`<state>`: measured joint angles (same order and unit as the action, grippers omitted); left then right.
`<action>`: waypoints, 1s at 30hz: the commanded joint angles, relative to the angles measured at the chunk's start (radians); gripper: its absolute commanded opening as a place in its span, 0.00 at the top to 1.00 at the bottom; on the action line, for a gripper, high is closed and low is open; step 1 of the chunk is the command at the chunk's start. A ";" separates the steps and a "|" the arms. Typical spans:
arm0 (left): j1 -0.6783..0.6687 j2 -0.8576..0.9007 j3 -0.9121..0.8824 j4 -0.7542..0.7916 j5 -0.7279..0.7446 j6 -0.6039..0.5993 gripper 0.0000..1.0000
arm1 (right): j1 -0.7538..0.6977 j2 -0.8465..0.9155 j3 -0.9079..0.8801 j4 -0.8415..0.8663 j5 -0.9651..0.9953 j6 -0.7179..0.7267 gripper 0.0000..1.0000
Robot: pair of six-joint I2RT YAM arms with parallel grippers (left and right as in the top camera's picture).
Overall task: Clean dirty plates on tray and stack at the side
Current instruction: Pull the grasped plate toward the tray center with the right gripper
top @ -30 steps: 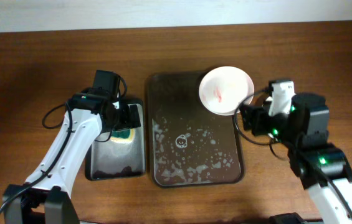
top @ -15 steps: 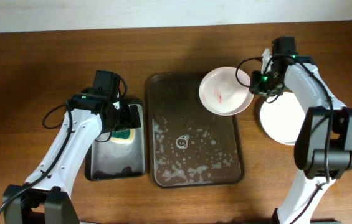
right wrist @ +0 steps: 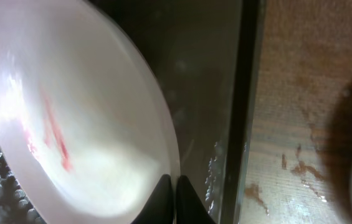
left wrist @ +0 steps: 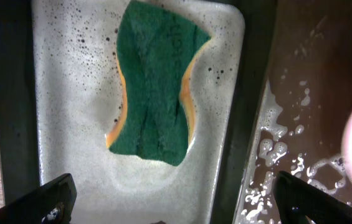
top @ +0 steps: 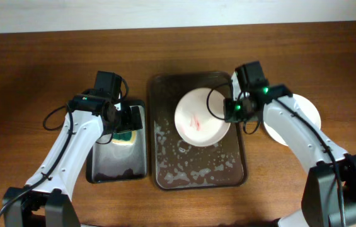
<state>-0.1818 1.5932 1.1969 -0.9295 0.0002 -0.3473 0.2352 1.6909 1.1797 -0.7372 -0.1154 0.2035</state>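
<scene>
A pinkish-white plate (top: 200,117) with red smears hangs over the upper middle of the dark brown tray (top: 153,157). My right gripper (top: 229,113) is shut on its right rim. The right wrist view shows that plate (right wrist: 70,124), and the right gripper (right wrist: 174,200) has its black fingertips pinched on the rim. A white plate (top: 307,113) lies on the table to the right of the tray. My left gripper (left wrist: 176,202) hovers open over the small black tray (left wrist: 70,137), nothing between its fingers (left wrist: 46,200).
A green and yellow sponge (left wrist: 154,87) lies in soapy water in the small black tray (top: 138,165), left of the brown tray. Foam and water cover the brown tray's floor (top: 196,167). Wet stains mark the wooden table (right wrist: 300,124) beside it.
My right gripper has shut on the plate's rim and moved it from the tray's far right corner leftward and nearer, over the tray. The left arm has stayed still.
</scene>
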 commanded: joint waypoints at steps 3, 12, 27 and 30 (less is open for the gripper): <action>0.007 -0.010 0.010 0.000 0.004 0.005 0.01 | 0.000 -0.017 -0.043 -0.045 -0.069 0.056 0.96; 0.007 -0.010 0.010 0.000 0.004 0.005 0.01 | -0.025 -0.139 0.155 -0.316 -0.140 -0.159 0.64; 0.008 0.042 -0.145 0.232 -0.114 0.002 0.39 | -0.026 -0.550 -0.281 -0.090 -0.215 -0.026 0.50; 0.008 0.181 -0.151 0.278 -0.067 0.005 0.47 | -0.026 -0.550 -0.275 -0.103 -0.215 -0.026 0.49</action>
<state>-0.1818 1.6650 1.0615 -0.6823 -0.1040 -0.3473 0.2127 1.1511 0.8825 -0.8299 -0.3134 0.1730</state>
